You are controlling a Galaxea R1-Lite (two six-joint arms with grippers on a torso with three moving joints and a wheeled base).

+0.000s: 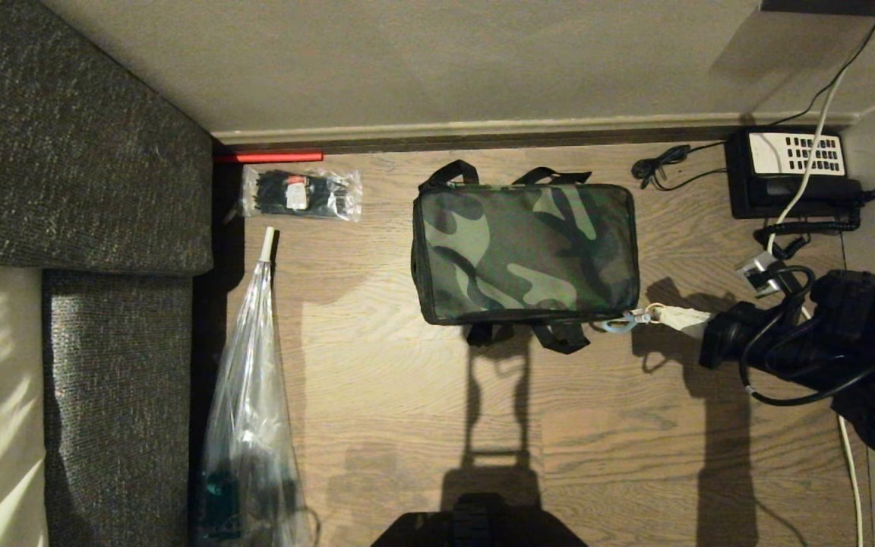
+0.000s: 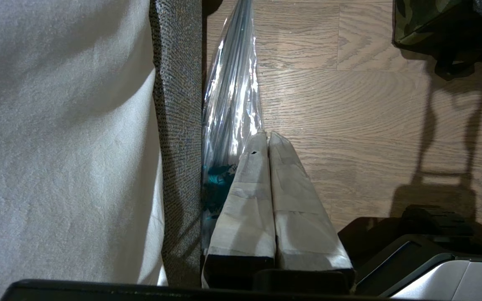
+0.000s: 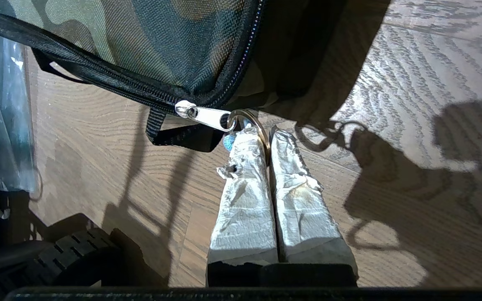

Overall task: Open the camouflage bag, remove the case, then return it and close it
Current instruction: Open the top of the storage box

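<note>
You have no readable brand or writing on the camouflage bag [image 1: 525, 254] — only green, black and tan blotches, black straps and a black zipper, fully zipped. It lies flat on the wooden floor [image 1: 407, 395], beside the black telephone [image 1: 791, 171]. At the bag's near corner, your right end effector [image 3: 269, 136] is clenched on the ring [image 3: 262, 125] hooked to the silver zipper pull [image 3: 203, 113]. Your left end effector [image 2: 267, 138] hangs pressed together, well apart from the bag, near a clear plastic sleeve [image 2: 232, 92].
</note>
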